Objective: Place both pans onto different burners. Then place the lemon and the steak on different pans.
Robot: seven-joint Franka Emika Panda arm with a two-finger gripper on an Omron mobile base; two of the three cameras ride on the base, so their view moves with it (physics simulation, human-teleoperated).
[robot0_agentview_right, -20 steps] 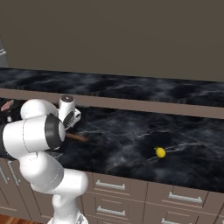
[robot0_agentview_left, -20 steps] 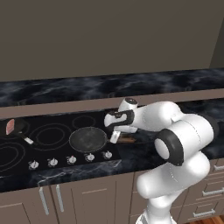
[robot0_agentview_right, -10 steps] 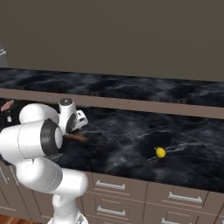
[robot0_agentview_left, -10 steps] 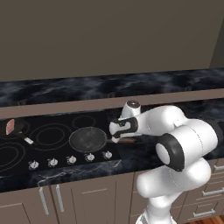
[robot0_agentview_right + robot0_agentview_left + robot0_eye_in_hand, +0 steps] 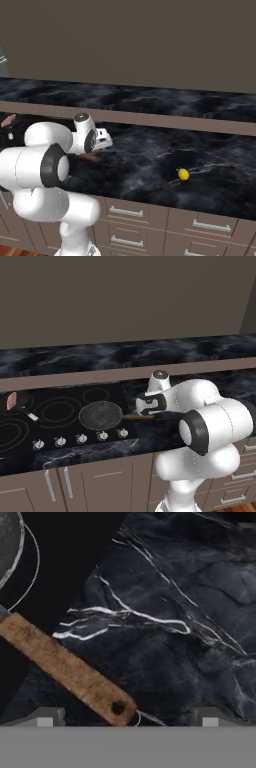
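The robot's claw (image 5: 143,404) is wide open, just above the long brown handle (image 5: 70,671) of the wide dark grey pan (image 5: 101,415). That pan sits on a ring near the front right corner of the black glass cooktop (image 5: 60,393). The small black pan (image 5: 21,404) with the pink steak (image 5: 11,401) is at its left edge. The little yellow lemon (image 5: 183,174) lies far right on the dark marble counter (image 5: 150,160).

No readable text, label, brand, number or sign anywhere.

Two cameras sit behind the white arm, looking forward and down at a dark marble counter (image 5: 200,351) against a wall. The left one takes in the black cooktop (image 5: 60,406); the right one takes in counter further right. Both share the arm. A third camera, on the hand, looks closely down at the brown pan handle (image 5: 70,669).
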